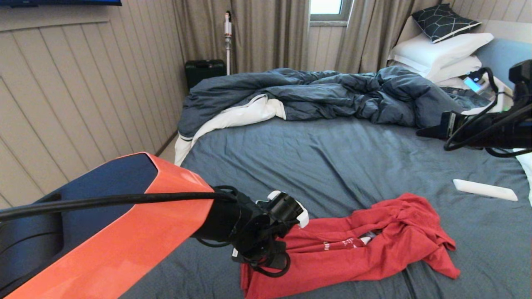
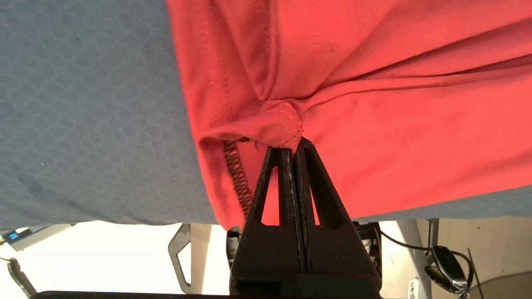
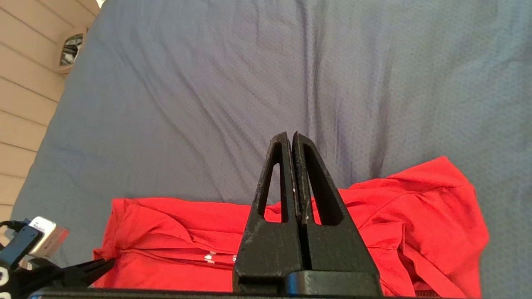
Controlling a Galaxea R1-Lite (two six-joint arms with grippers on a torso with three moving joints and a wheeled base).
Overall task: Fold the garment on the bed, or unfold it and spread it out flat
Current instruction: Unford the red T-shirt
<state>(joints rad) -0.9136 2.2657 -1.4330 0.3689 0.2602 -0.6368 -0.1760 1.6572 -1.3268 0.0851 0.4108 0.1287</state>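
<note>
The red T-shirt (image 1: 365, 249) lies crumpled in a long bunch on the slate-blue sheet of the bed (image 1: 332, 158), near its front edge, with only a bit of white lettering showing. My left gripper (image 1: 272, 263) is at the shirt's left end. In the left wrist view the left gripper (image 2: 293, 145) is shut on a pinched fold of the red T-shirt (image 2: 374, 104) by its stitched hem. My right gripper (image 1: 420, 133) hangs above the bed's right side, away from the shirt. In the right wrist view the right gripper (image 3: 289, 139) is shut and empty, above the red T-shirt (image 3: 415, 216).
A rumpled dark blue duvet (image 1: 311, 91) with white lining fills the far part of the bed, with white pillows (image 1: 440, 50) at the back right. A white flat bar (image 1: 484, 189) lies on the sheet right of the shirt. A black case (image 1: 203, 70) stands on the floor by the wall.
</note>
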